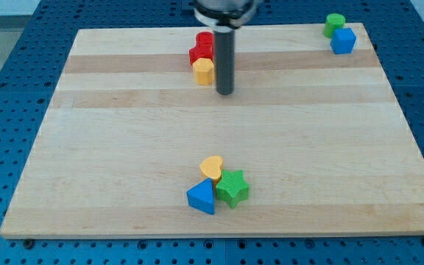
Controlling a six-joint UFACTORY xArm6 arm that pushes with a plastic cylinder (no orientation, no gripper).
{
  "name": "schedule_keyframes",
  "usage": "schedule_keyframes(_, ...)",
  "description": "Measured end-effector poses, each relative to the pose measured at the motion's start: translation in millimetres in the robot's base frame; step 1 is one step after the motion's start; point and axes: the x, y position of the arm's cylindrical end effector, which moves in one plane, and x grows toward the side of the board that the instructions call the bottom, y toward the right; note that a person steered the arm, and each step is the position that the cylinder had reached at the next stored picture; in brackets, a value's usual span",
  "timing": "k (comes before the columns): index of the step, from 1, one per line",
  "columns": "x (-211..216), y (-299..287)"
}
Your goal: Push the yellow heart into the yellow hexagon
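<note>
The yellow heart lies near the view's bottom centre, touching a green star and a blue triangle. The yellow hexagon sits near the view's top centre, just below two red blocks. My tip is at the end of the dark rod, just right of and slightly below the yellow hexagon. It is far above the yellow heart in the view.
A green block and a blue block sit together at the view's top right corner. The wooden board lies on a blue perforated table.
</note>
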Motion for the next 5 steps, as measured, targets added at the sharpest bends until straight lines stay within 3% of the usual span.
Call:
schedule_keyframes(1,39,62)
schedule_keyframes(2,104,77)
schedule_keyframes(5,165,-12)
